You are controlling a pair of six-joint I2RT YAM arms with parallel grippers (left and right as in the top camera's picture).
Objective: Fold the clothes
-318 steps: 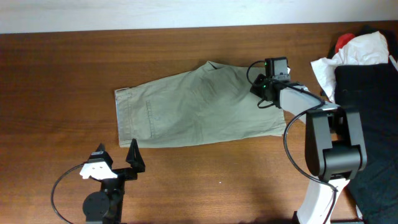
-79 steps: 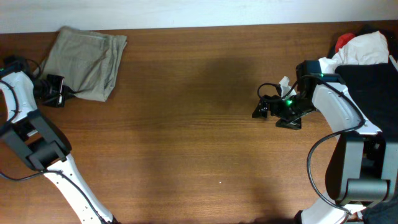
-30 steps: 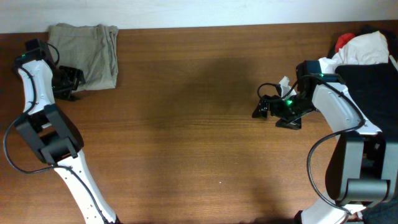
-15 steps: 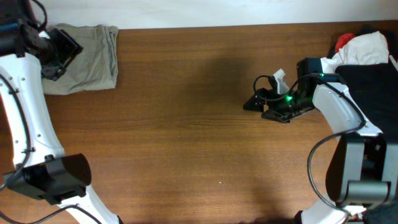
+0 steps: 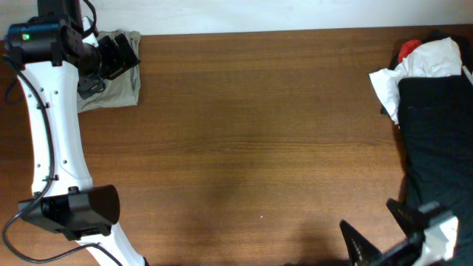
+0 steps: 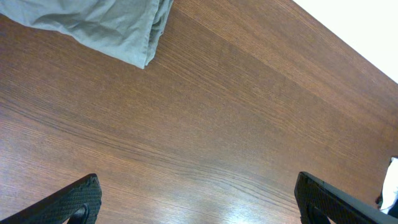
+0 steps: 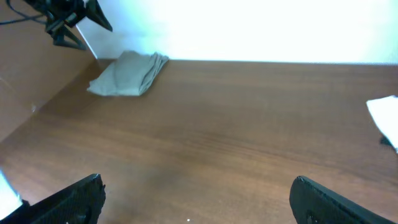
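Note:
The clothes [image 5: 111, 93] are a small khaki folded bundle at the table's far left corner. In the overhead view my left arm partly covers them. My left gripper [image 5: 117, 53] hangs raised above the bundle, open and empty. In the left wrist view the clothes [image 6: 102, 23] lie at the top left, well away from the open left gripper [image 6: 196, 190]. My right gripper [image 5: 380, 230] is at the table's near right edge, open and empty. From the right wrist view the open right gripper [image 7: 199, 190] faces the far-off bundle [image 7: 128, 73] across bare wood.
A pile of other laundry lies on the right side: a black garment [image 5: 436, 140], a white cloth [image 5: 386, 83] and something red [image 5: 409, 50]. The white cloth's edge [image 7: 387, 117] shows in the right wrist view. The white wall runs along the table's far edge.
My left gripper has opened, let go of the folded clothes and lifted above them. My right arm has pulled back from the table's middle right to the near right corner.

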